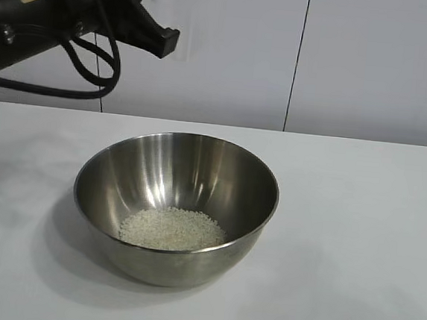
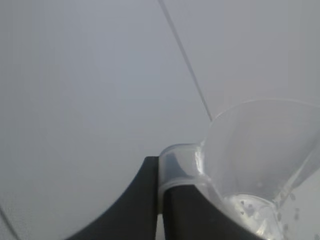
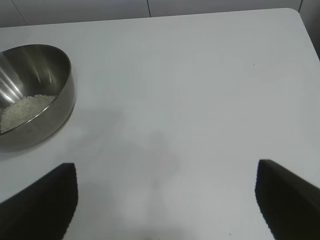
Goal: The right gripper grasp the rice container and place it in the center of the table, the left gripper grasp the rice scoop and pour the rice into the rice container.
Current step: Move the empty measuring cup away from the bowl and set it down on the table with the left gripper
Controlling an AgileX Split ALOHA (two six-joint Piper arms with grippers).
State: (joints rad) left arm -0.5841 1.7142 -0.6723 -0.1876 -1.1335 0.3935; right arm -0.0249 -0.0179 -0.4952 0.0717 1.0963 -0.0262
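I'm seeing bright, even overhead light, a soft shadow left of the rice container (image 1: pixel 174 205) on the table (image 1: pixel 356 240), glare streaks on its inner wall, and the left wrist view hazy around the rice scoop (image 2: pixel 260 155).

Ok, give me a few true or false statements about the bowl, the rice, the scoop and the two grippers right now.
1. The rice lies in the rice container. True.
2. The rice container lies tipped on its side. False: it stands upright on the table.
3. The left gripper holds the rice scoop. True.
4. The right gripper is clamped on the container's rim. False: it is open, apart from it.
5. The scoop is full. False: only a few grains cling inside.
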